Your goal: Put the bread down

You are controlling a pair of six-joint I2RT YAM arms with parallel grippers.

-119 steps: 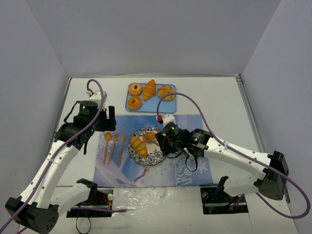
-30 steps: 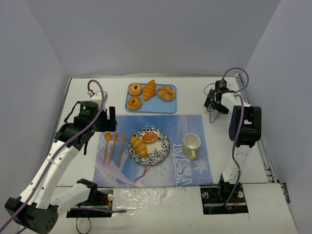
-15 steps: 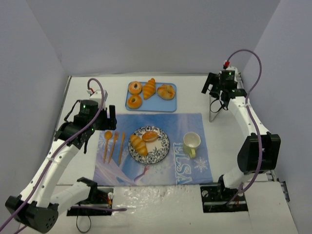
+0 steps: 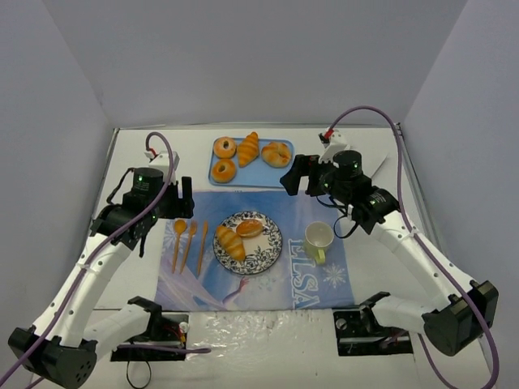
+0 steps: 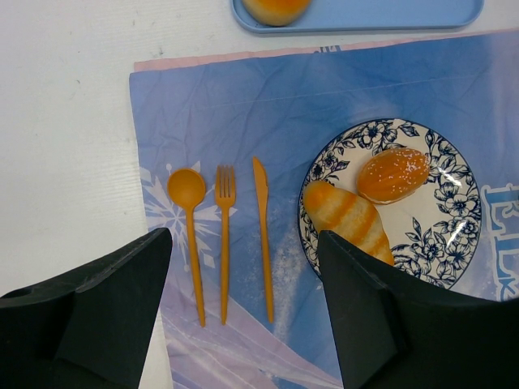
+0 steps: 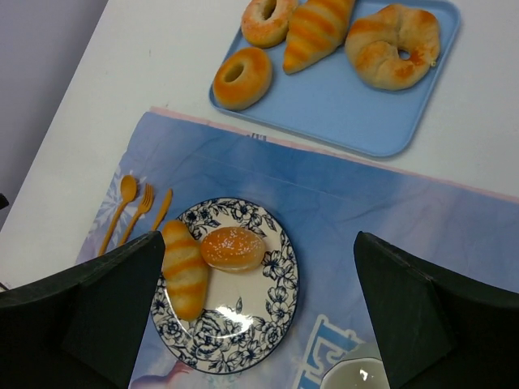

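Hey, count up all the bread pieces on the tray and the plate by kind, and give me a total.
Doughnuts: 2
Striped croissants: 2
Twisted ring bun: 1
Round bun: 1
Total: 6

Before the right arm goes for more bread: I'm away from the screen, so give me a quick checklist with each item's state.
1. Right gripper open and empty: ok.
2. Left gripper open, holding nothing: ok.
3. Blue tray holds bread to pick: ok, four pieces.
4. Plate has bare space beside the striped roll and sugared bun: ok.
5. Cup stands apart from the plate: ok.
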